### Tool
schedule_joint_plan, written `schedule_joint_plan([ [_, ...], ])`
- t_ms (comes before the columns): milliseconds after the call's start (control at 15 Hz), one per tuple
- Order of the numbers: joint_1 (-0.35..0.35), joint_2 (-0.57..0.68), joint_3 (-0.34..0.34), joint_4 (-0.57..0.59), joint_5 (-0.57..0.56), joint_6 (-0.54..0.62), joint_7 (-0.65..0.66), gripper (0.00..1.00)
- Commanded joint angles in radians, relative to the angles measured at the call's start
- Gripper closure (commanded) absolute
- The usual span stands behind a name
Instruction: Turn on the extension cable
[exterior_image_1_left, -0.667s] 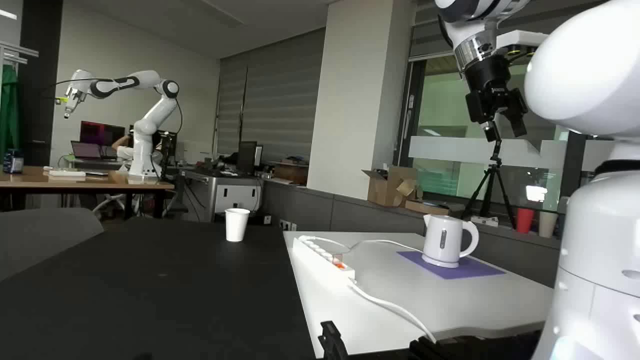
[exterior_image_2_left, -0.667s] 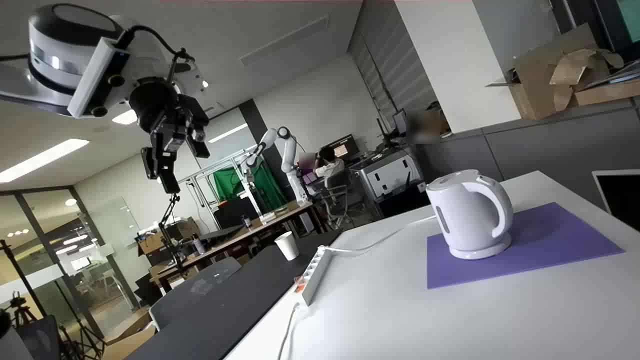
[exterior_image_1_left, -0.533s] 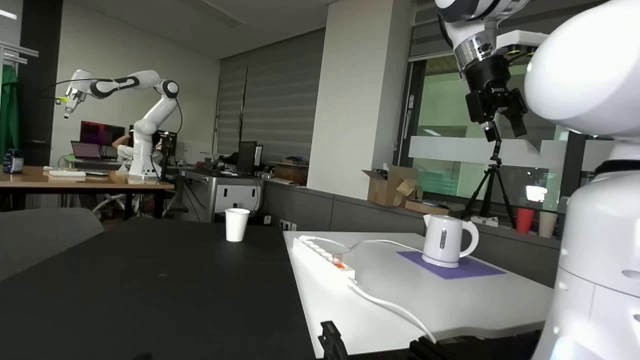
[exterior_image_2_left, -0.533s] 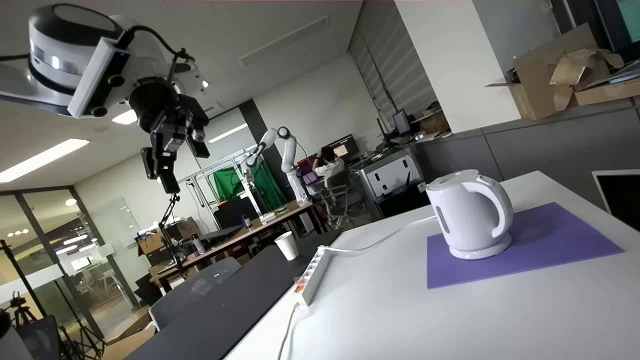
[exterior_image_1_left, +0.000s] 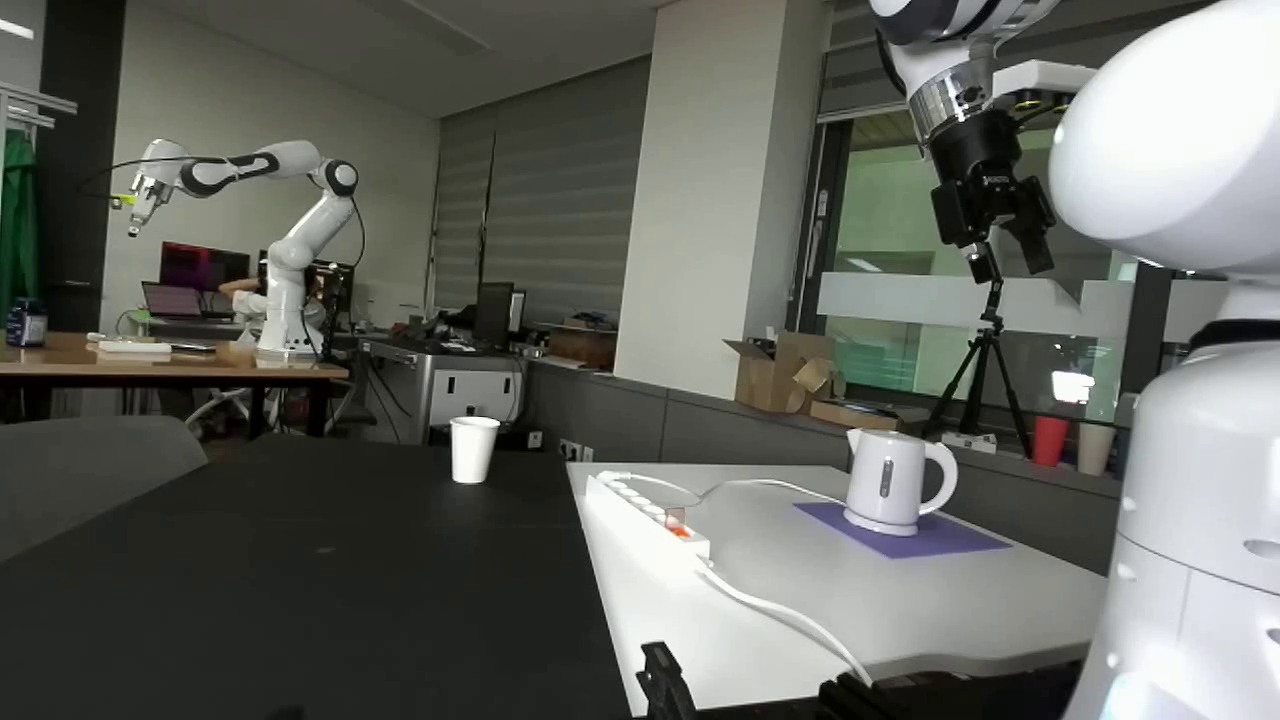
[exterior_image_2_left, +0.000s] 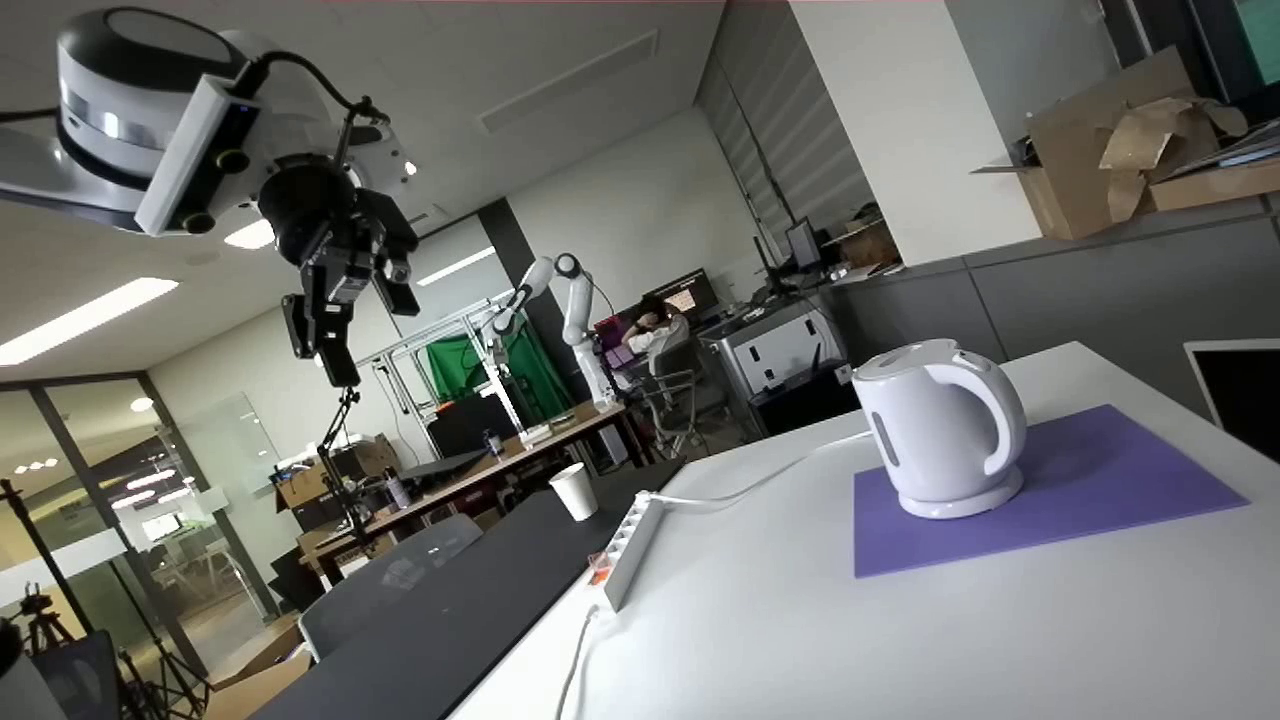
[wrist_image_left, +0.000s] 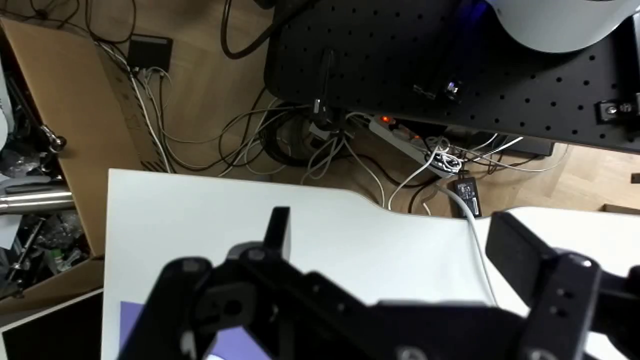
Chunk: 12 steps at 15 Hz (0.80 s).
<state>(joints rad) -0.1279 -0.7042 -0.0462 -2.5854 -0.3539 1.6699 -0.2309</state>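
Locate the extension cable, a flat, elongated white plastic power strip, on the smooth white counter, near the side that adjoins the matte black counter. Its orange-red switch sits on the upper face, at the end from which a long white cord leaves. A translucent reddish piece shows at the switch; its purpose cannot be told.

The black two-fingered hand is positioned well above the counter and well apart from the strip. Its fingers stand wide apart with nothing between them.

The strip is judged light and rigid, with a hard casing liable to slide. Lifting should not be needed. Bring the fingertips together and press the switch straight down; expect a short, firm travel. Avoid sideways load. If the body needs steadying, take it across its long sides.

At the end opposite the switch, a second white cord runs toward the white plastic kettle, which stands upright on a flat purple mat. A white tapered paper cup stands on the black counter. The reddish piece is the likeliest obstruction; approach clear of it and of both cords. In the wrist view, another white power strip with a glowing red switch lies on the floor; do not mistake it for the target.
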Motion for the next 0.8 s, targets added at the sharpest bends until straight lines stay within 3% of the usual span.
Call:
schedule_joint_plan([
  [0,0.031,0.000,-0.025,0.003,-0.013,-0.008,0.015,0.00],
  [333,0.031,0.000,-0.025,0.003,-0.013,-0.008,0.015,0.00],
  [733,0.042,0.174,-0.046,0.015,-0.029,0.307,0.038,0.00],
])
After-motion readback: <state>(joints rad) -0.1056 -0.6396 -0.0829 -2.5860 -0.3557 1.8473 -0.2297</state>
